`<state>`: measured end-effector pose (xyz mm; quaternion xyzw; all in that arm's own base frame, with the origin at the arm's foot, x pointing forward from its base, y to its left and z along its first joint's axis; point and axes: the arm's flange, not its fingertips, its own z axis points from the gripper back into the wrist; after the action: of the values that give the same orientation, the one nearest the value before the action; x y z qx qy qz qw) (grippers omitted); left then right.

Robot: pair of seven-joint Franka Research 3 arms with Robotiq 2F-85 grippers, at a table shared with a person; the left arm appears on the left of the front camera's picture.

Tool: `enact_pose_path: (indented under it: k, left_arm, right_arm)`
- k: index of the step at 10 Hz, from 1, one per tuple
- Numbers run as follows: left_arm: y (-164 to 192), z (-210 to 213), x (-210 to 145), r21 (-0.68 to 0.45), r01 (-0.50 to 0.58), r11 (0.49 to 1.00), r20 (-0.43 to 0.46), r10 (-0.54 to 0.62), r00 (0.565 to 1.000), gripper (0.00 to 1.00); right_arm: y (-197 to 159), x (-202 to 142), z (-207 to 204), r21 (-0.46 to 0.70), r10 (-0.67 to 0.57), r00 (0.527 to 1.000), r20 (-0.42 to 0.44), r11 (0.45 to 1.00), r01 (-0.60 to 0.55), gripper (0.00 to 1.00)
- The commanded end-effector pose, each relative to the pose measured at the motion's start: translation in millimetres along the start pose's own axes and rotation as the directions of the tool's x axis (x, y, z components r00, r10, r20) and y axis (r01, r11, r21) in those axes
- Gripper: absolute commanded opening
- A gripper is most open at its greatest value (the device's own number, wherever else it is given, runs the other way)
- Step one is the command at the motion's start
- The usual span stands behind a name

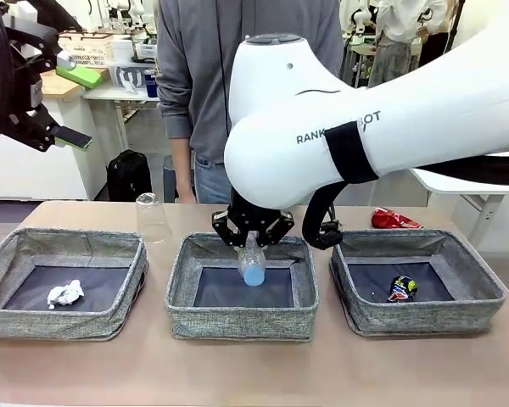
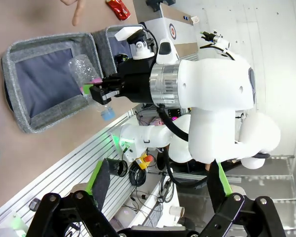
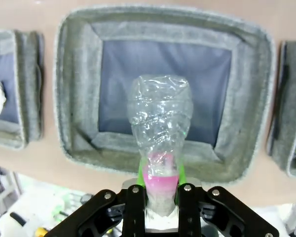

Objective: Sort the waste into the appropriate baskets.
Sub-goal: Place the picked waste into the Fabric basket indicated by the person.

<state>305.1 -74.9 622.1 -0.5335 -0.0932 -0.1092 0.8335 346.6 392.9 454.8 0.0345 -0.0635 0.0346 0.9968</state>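
A pale wooden table (image 1: 237, 373) carries three grey woven baskets in a row, with a person (image 1: 187, 68) standing at its far side. The clear water bottle (image 1: 252, 264) hangs over the middle basket (image 1: 242, 324), clenched in the right jaws at its pinkish label band; its blue cap end sits lowest in the front view and its crumpled body reaches out past the jaws. It looks empty and light. The thin plastic is already dented, so it will give under pressure and may slip; the label band near the neck is the stiffer place to hold. It seems to hang above the rim rather than inside, though the angle leaves that unsure.

The left basket (image 1: 59, 324) holds a crumpled white tissue (image 1: 65, 293); the right basket (image 1: 424, 318) holds a dark drink can (image 1: 402, 288). A crushed red can (image 1: 394, 220) lies on the table behind that basket; a clear plastic cup (image 1: 153, 218) stands upturned behind the left one. The left jaws are raised at the far left, spread wide and empty.

The right arm's bulk hides much of the person and the far table; the jaws cover the bottle's top; the dark can's print is unreadable.
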Motion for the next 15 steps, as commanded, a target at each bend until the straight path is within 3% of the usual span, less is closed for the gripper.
enact_pose_path:
  k: [1, 3, 4, 5, 6, 7, 8, 13, 15]
  left_arm:
    - [-1, 0, 0, -0.020, 0.021, 1.000, 0.002, -0.021, 1.000, 1.00]
    - [-1, 0, 0, -0.020, 0.021, 1.000, 0.002, -0.021, 1.000, 1.00]
    - [-1, 0, 0, -0.020, 0.021, 1.000, 0.002, -0.021, 1.000, 1.00]
    - [-1, 0, 0, -0.020, 0.021, 1.000, 0.002, -0.021, 1.000, 1.00]
    - [-1, 0, 0, -0.020, 0.021, 1.000, 0.002, -0.021, 1.000, 1.00]
    - [-1, 0, 0, -0.020, 0.021, 1.000, 0.002, -0.021, 1.000, 1.00]
    - [-1, 0, 0, -0.020, 0.021, 1.000, 0.002, -0.021, 1.000, 1.00]
    - [-1, 0, 0, -0.020, 0.021, 1.000, 0.002, -0.021, 1.000, 1.00]
    - [-1, 0, 0, -0.020, 0.021, 1.000, 0.002, -0.021, 1.000, 1.00]
  right_arm:
    - [-5, 4, 14, 0.022, -0.006, 1.000, 0.000, 1.000, 0.006, 0.23]
    - [-5, 4, 14, 0.023, -0.003, 1.000, -0.006, 1.000, 0.003, 0.23]
    - [-6, 4, 14, 0.036, 0.004, 1.000, -0.006, 0.999, -0.003, 0.79]
    - [-6, 4, 14, 0.039, 0.004, 1.000, -0.006, 0.999, -0.003, 0.79]
    - [-6, 4, 15, 0.040, 0.005, 1.000, -0.006, 0.999, -0.005, 1.00]
    - [-6, 4, 15, 0.036, 0.006, 1.000, -0.002, 0.999, -0.006, 0.83]
    - [-6, 4, 15, 0.037, 0.002, 1.000, -0.001, 0.999, -0.002, 1.00]
    - [-11, 7, 20, 0.060, -0.018, 1.000, 0.003, 0.998, 0.017, 1.00]
    - [-36, 8, 40, 0.149, -0.057, 0.998, 0.004, 0.987, 0.056, 1.00]
